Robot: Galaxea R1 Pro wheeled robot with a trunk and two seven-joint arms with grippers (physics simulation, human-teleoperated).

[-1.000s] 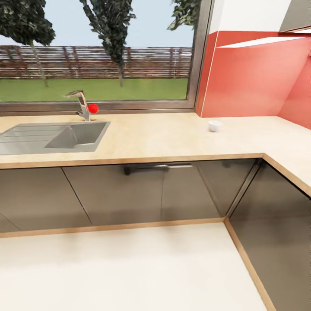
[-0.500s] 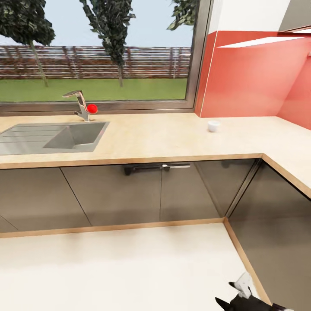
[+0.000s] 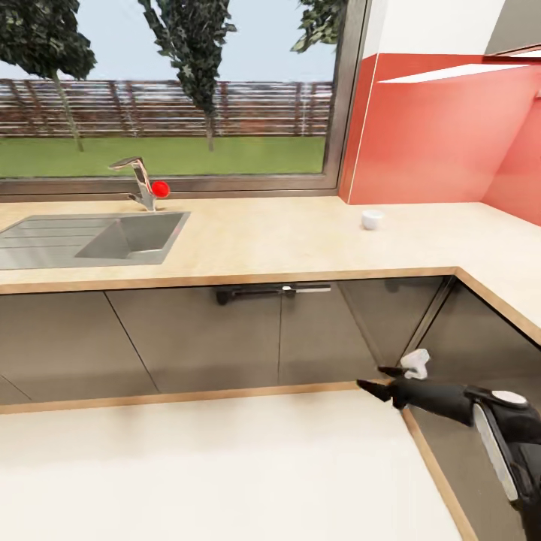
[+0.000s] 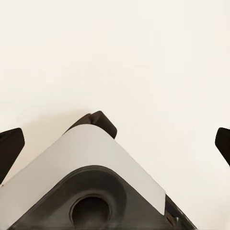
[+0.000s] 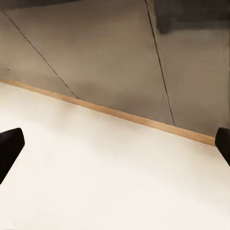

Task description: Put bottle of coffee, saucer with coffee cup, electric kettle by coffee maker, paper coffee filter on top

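Light wood-grain kitchen bench (image 3: pixel 300 244) ran above grey cabinet fronts (image 3: pixel 225 338), with a small plain white coffee cup (image 3: pixel 372 219) standing alone on it near the red wall (image 3: pixel 443 135). The right gripper (image 3: pixel 379 379) hovered low by the cabinet corner, well apart from the cup, its black fingers (image 3: pixel 372 389) spread wide and empty. The left gripper (image 4: pixel 115 143) faced the pale floor (image 4: pixel 143 57), fingers likewise wide open, holding nothing.

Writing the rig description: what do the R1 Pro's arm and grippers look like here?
The right arm is glossy black with a white panel and a grey-white disc. The right gripper has slim pointed black fingers. The left gripper shows black fingertips, over a white and black rounded part of the robot.
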